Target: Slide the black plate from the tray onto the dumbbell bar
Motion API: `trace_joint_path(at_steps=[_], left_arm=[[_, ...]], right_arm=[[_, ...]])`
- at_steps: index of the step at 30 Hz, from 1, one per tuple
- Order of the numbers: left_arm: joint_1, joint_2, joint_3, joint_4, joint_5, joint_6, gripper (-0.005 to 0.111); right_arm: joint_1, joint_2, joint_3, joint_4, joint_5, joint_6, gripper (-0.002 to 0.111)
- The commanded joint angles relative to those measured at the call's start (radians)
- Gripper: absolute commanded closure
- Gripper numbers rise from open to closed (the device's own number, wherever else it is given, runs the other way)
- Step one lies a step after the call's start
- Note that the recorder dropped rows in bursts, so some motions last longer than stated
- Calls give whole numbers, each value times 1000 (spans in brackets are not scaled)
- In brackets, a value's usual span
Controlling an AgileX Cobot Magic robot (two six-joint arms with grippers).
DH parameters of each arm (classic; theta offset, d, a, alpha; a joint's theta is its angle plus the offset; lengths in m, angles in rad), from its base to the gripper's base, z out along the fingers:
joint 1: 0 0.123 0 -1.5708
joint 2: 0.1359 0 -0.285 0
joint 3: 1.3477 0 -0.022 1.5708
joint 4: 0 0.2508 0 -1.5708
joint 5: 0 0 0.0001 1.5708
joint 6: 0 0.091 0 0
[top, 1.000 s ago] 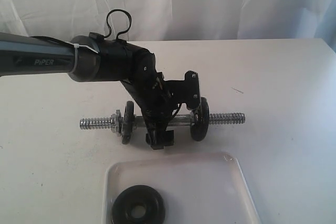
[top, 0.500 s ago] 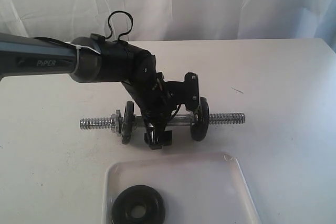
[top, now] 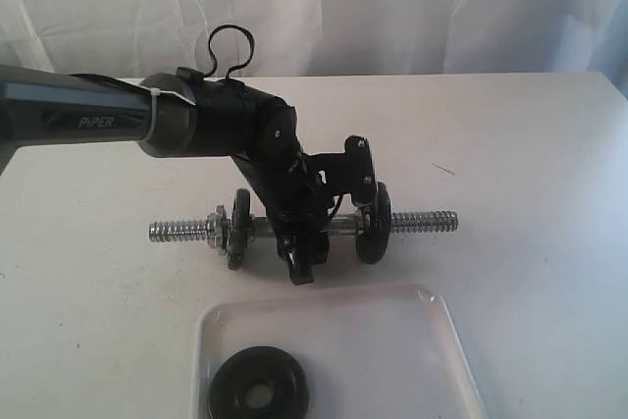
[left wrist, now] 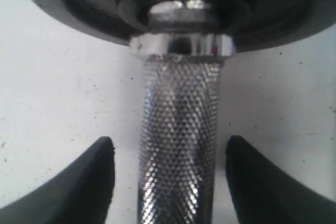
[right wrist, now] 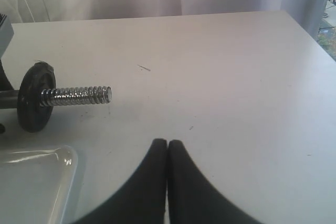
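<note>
The black plate (top: 258,395) lies flat in the tray (top: 432,340), at its left end, likely heavy, rigid and slick; its raised rim looks the surest hold. At centre, the left gripper (top: 302,267) straddles the dumbbell bar (top: 182,232), fingers (left wrist: 89,182) apart, not touching it. The right gripper (right wrist: 167,145) sits pinched closed, empty.

The dumbbell bar (top: 424,220) lay left to right across the table (top: 530,174), with a left disc (top: 238,233) and a right disc (top: 374,228) mounted on it. Nearer sat the tray (top: 392,340), with the black plate (top: 231,392) lying in its near-left part.
</note>
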Motion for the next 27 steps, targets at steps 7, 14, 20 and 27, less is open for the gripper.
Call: trace_joint_path(at_steps=[7,14,20,27], left_arm=[[0,32,15,19,63,-13,106],[0,17,15,7,-31,-81,107],[0,-22,15,7,-47,-92,107],[0,-64,15,7,-44,-101,107]], right_arm=[[-6,-6,5,-2,-14,5,108],[-6,-6,5,-2,-14,5,108],[-6,-6,5,-2,-14,5,108],[-6,-6,5,-2,-14,5,108]])
